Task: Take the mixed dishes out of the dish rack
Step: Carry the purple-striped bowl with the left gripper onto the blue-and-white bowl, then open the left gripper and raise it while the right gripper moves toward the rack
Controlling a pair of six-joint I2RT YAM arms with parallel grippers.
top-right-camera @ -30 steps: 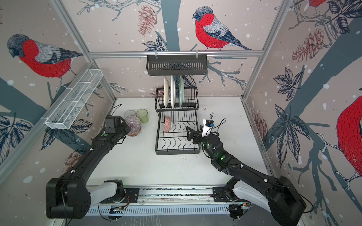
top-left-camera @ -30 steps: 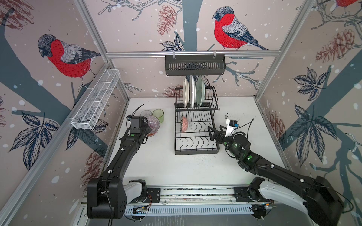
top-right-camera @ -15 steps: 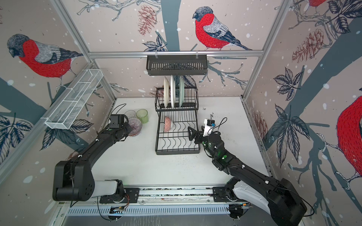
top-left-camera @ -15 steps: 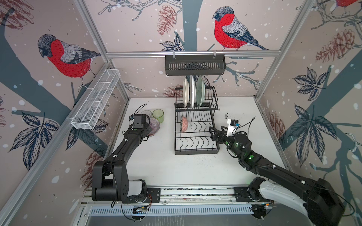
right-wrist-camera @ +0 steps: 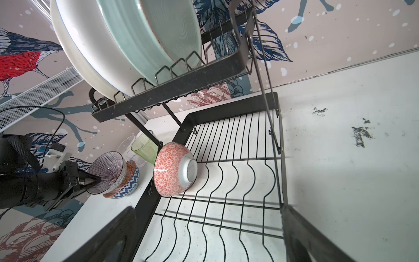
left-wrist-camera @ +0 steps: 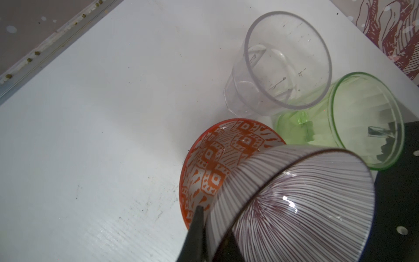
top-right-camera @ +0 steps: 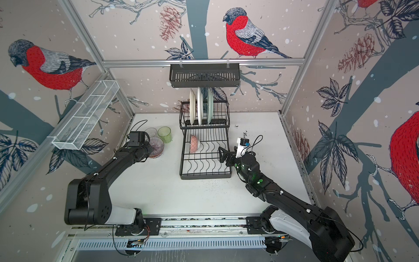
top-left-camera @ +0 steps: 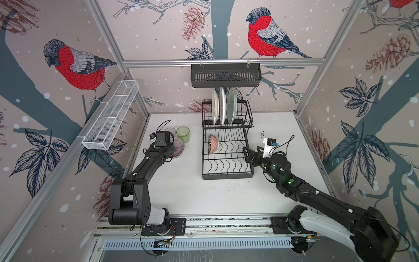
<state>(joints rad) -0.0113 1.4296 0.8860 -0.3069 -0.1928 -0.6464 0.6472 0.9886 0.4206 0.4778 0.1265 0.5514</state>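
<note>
Left wrist view is showing the left pincer (left-wrist-camera: 214, 236) clamping the rim of a white ceramic bowl with fine purple radial stripes (left-wrist-camera: 294, 204), with one finger outside the wall and one inside. The striped bowl is hanging tilted. Its lower edge appears to be sitting inside a round bowl with an orange geometric pattern (left-wrist-camera: 215, 158), which is resting on the white tabletop (left-wrist-camera: 90, 136) directly below the pincer's tips. Just beyond that bowl, a clear tumbler glass (left-wrist-camera: 283, 63) and a green ribbed glass (left-wrist-camera: 351, 127) are standing upright close together.

In both top views the right pincer (top-left-camera: 247, 155) is holding its jaws spread wide and gripping nothing. It is hovering at the side rail of the black two-level wire dish rack (top-left-camera: 226, 175). A pink-patterned round bowl (right-wrist-camera: 172, 170) is lying on its side in the lower slots, ahead of this pincer and apart from it. Higher and farther ahead, a cream plate (top-left-camera: 214, 106), a white plate (top-left-camera: 222, 106) and a pale green plate (top-left-camera: 231, 106) are standing on edge in the upper tier.
</note>
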